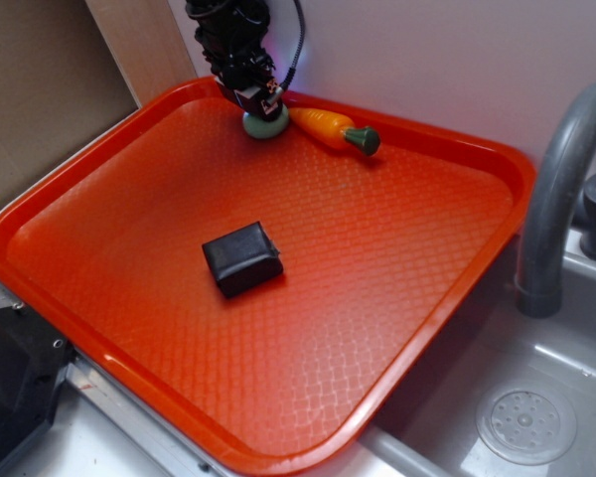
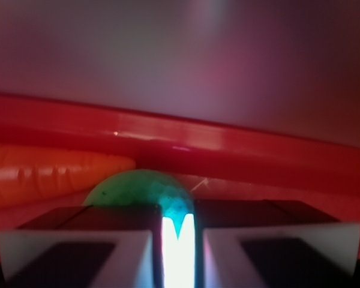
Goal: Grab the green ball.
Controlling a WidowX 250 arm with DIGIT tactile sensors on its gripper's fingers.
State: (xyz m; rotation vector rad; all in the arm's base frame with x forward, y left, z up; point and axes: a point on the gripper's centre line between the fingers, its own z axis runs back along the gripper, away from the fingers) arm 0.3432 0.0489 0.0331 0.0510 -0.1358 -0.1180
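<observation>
The red tray (image 1: pixel 407 298) lies beside a grey sink (image 1: pixel 536 397) with its faucet (image 1: pixel 561 189); a pale wall stands just behind the gripper (image 1: pixel 263 102). Most of the tray in front of the gripper is bare, apart from a black block (image 1: pixel 241 258). The arm reaches down at the far rim, the gripper closed and empty, its fingertips against the green ball (image 1: pixel 265 124). The toy carrot (image 1: pixel 333 129) lies just beside it.
</observation>
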